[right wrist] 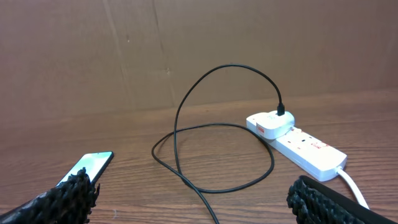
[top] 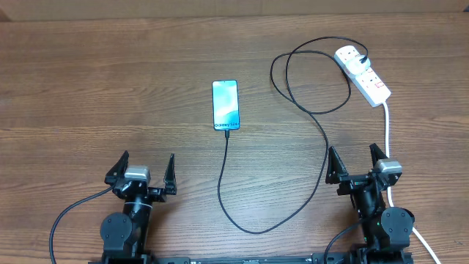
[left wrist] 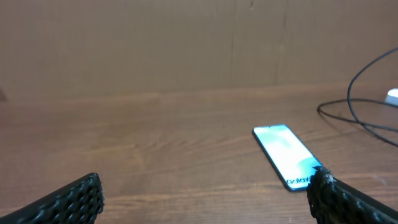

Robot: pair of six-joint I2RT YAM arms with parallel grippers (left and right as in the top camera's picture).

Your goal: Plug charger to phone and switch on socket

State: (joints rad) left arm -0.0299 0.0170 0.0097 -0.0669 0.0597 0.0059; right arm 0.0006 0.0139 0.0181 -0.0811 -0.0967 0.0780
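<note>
The phone [top: 226, 104] lies flat mid-table, its blue-cyan screen up. The charger's thin black cable [top: 325, 150] runs from the phone's near edge, loops toward me, then curls back to a white plug [top: 349, 56] seated in the socket [top: 368, 78] at the far right. The connector tip [top: 228, 132] touches the phone's edge; whether it is seated I cannot tell. My left gripper [top: 145, 170] stands open near the front left, nothing between its fingers. My right gripper [top: 357, 163] is open at the front right. The right wrist view shows the socket [right wrist: 309, 149], plug [right wrist: 272, 122] and cable loops [right wrist: 205, 134].
The socket's thick white cord [top: 387, 128] trails toward me, passing beside my right arm. In the left wrist view the phone [left wrist: 285, 155] lies ahead to the right, partly behind my right finger [left wrist: 348, 202]. A brown wall backs the wooden table [top: 88, 88].
</note>
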